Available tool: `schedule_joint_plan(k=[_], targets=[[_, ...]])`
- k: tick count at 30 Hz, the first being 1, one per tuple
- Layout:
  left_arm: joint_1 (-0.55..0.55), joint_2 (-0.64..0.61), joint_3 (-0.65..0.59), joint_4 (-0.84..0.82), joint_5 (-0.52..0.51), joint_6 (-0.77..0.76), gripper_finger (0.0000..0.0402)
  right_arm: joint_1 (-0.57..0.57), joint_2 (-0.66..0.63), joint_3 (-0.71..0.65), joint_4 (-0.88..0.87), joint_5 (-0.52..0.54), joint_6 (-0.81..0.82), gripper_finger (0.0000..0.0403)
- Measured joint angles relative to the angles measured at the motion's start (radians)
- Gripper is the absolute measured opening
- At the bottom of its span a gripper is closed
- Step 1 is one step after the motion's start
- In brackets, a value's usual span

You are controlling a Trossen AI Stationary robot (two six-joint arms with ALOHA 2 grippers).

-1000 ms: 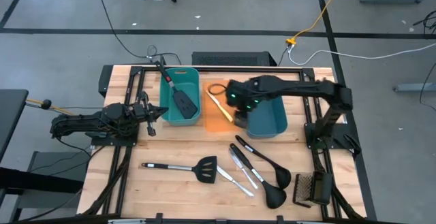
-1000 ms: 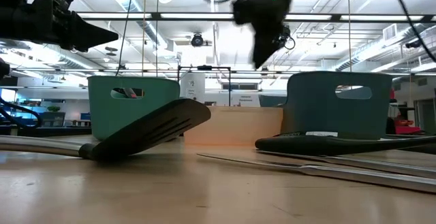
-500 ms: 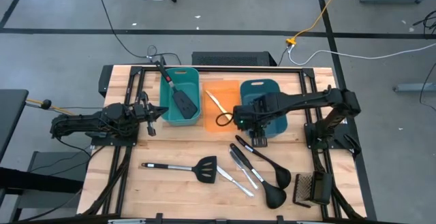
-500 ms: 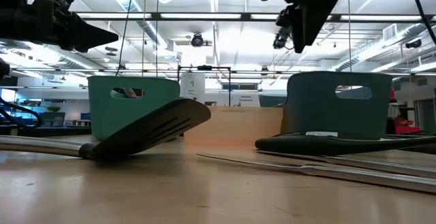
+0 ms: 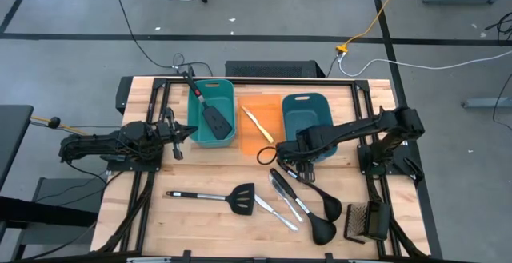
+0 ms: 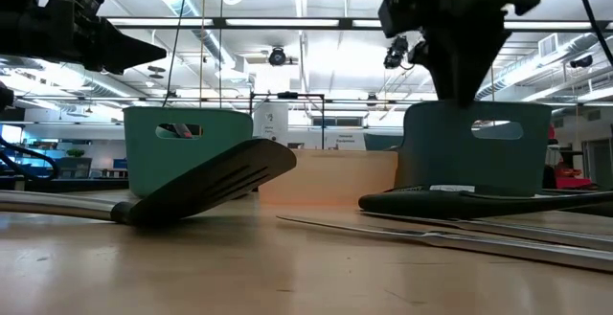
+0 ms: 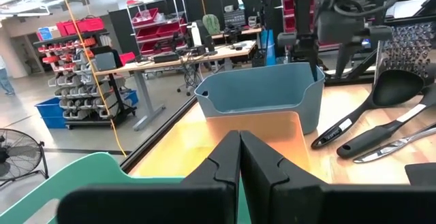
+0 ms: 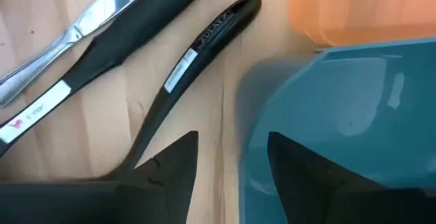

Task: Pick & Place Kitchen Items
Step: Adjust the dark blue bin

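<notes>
- The right claw (image 5: 294, 167) hangs low over the worktop (image 5: 200, 215), just in front of the blue tub (image 5: 308, 119), with its fingers (image 8: 170, 163) spread apart and nothing between them.
- In the right wrist view, those fingers straddle the near edge of the blue tub and the bare wood beside it, with the handle of a black ladle (image 8: 197, 47) lying just ahead.
- The left claw (image 5: 182, 133) waits at the left side of the worktop beside the teal tub (image 5: 210, 135), its fingers (image 7: 225, 163) pressed together and holding nothing.
- One black spatula (image 5: 210, 111) lies in the teal tub, its handle sticking out over the back rim.
- A pale yellow knife (image 5: 258, 125) rests slantwise in the orange tub (image 5: 260, 107), which stands between the teal and blue tubs.
- The second spatula (image 5: 216, 197) lies flat on the worktop near the front, blade towards the right.
- Two black ladles (image 5: 316, 207) lie side by side on the right front of the worktop, bowls towards the front edge and handles pointing back towards the right claw.
- Small silver knives (image 5: 282, 203) lie between the second spatula and the ladles.
- A metal grater (image 5: 362, 221) sits at the right front corner.
</notes>
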Motion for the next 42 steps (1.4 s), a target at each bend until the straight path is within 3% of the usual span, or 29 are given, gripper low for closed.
schedule_joint_plan(k=[9,22,28,35,42], targets=[[0.000,0.000,0.000,0.000,0.000,0.000,0.0015,-0.025,-0.001,-0.136,0.072,0.011,0.038,0.0172],[0.000,0.000,0.000,0.000,0.000,0.000,0.0015,-0.111,-0.001,-0.240,0.180,-0.082,0.094,0.0009],[0.000,0.000,0.000,-0.001,0.000,0.000,0.0015,-0.149,-0.001,-0.241,0.174,-0.116,0.105,0.0027],[0.000,0.000,0.000,-0.004,0.000,0.000,0.0015,-0.149,-0.001,-0.241,0.155,-0.107,0.003,0.0007],[0.000,0.000,0.000,-0.008,0.000,0.000,0.0015,-0.159,-0.001,-0.242,0.135,-0.112,-0.035,0.0019]])
